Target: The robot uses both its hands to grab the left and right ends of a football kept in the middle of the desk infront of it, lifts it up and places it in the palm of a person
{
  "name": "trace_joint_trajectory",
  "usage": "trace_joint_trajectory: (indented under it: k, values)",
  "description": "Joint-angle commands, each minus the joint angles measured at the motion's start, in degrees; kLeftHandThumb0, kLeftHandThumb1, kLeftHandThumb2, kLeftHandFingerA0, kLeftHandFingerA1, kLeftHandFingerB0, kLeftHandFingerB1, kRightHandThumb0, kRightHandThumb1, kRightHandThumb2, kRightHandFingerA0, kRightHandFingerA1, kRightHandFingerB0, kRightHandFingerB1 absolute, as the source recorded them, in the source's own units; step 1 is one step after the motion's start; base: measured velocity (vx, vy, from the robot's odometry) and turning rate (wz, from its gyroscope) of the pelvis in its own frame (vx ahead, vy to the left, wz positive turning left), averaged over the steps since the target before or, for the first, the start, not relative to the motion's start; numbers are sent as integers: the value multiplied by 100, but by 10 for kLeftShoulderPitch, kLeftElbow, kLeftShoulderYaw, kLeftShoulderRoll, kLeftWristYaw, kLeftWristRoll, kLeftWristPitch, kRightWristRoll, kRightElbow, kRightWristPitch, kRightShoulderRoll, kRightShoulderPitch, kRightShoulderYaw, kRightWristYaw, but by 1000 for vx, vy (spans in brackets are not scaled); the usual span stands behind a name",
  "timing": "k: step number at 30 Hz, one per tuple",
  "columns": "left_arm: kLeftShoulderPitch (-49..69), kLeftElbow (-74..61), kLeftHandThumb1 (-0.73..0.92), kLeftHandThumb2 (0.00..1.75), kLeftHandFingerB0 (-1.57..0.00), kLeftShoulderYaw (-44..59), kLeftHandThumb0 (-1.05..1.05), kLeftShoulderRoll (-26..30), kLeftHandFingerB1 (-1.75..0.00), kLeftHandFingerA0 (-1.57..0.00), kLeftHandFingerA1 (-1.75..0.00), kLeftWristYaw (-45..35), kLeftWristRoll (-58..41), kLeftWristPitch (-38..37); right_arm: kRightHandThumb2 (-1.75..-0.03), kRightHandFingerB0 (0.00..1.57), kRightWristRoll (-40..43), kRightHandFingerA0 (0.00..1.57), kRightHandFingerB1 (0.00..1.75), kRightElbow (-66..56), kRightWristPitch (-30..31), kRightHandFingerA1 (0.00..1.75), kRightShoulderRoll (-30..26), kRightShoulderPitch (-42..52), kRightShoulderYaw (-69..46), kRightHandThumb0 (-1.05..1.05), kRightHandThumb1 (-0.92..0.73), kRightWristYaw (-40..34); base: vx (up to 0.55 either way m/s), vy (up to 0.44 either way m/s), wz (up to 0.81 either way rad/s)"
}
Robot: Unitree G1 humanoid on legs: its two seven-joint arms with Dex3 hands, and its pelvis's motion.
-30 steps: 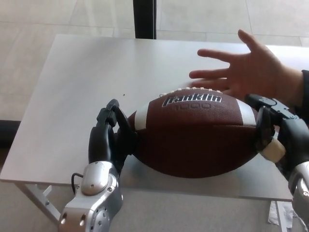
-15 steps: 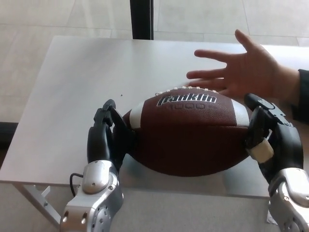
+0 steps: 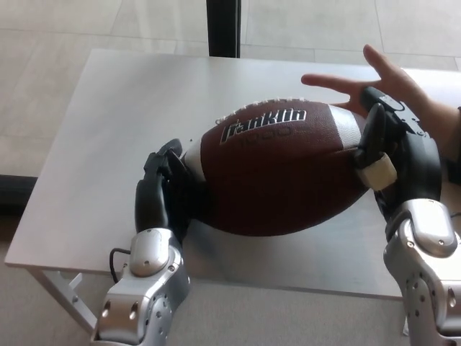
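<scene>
Behind football point(image 3: 277, 169), person's palm point(image 3: 392, 86) partly hidden.

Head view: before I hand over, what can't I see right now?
- Person's palm: mostly behind the football and right hand.
- Gap under the football: hidden by the ball, so clearance above the desk is unclear.
- Left hand contact points: fingertips hidden against the ball.
- Person's arm: cut off by the right edge.

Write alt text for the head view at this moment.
Two black robot hands, left hand and right hand, clamp the ends of a brown Franklin football over a grey desk, right end tilted higher. A person's open hand waits behind it.
</scene>
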Motion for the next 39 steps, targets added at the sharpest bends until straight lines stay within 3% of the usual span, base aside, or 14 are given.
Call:
trace_joint_trajectory:
  k: [1,2,8,9,10,18,20,23,29,30,33,34,36,39]
  values:
    - [-56,86,90,116,-6,-82,-67,-71,-26,-47,-85,-75,5,92,-73,25,8,42,36,28,56,63,-1,-21,114,-97,-92,103,0,0,0]
    - [-57,95,92,100,-3,-84,-90,-73,-22,-42,-94,-82,6,82,-116,22,1,42,48,33,64,67,-3,-22,119,-93,-73,99,0,0,0]
    - [-60,118,92,133,0,-136,-76,-61,-25,0,-28,-121,45,6,-70,17,-3,29,42,58,83,73,-49,-46,156,-98,-92,157,0,0,0]
    - [-64,112,91,131,0,-138,-79,-63,-26,0,-31,-117,42,27,-114,17,-3,33,52,61,100,72,-49,-49,160,-95,-70,152,0,0,0]
    - [-63,113,90,130,0,-138,-79,-64,-26,0,-30,-118,40,27,-68,22,0,30,45,62,106,78,-48,-50,158,-99,-92,150,0,0,0]
    - [-23,129,92,131,0,-132,-81,-65,-23,0,-30,-133,31,-32,-68,33,65,47,48,86,177,76,7,-46,84,-94,-92,116,0,0,0]
    - [-12,119,92,131,0,-131,-81,-65,-23,0,-29,-139,20,-30,-114,33,70,50,57,89,171,76,14,-39,77,-87,-69,116,0,0,0]
    - [-14,127,92,128,-1,-126,-84,-67,-21,-2,-34,-132,23,-44,-68,39,84,76,49,93,167,84,29,-39,57,-90,-92,111,0,0,0]
    - [-26,128,92,130,0,-120,-80,-62,-23,0,-31,-145,16,-54,-67,34,88,63,50,92,156,82,33,-45,54,-96,-92,120,0,0,0]
    - [-44,130,90,109,0,-133,-85,-47,-21,0,-30,-147,34,-42,-114,10,82,36,52,78,161,72,10,-51,77,-97,-70,147,0,0,0]
    - [-55,126,92,100,-3,-136,-85,-40,-28,-17,-69,-142,41,-27,-73,5,71,23,36,69,152,65,-10,-56,100,-103,-92,170,0,0,0]
    - [-58,124,92,92,-3,-134,-86,-41,-29,-4,-61,-140,39,-23,-116,7,71,21,30,66,150,62,-14,-58,102,-98,-70,174,0,0,0]
    - [-82,118,91,91,-5,-124,-91,-39,-32,-25,-78,-138,35,-6,-67,6,73,25,36,61,155,61,-12,-74,93,-104,-92,166,0,0,0]
    - [-136,116,86,129,-7,-113,-86,-27,-36,0,-42,-137,40,5,-118,5,85,20,43,56,155,64,4,-109,66,-105,-73,144,0,0,0]
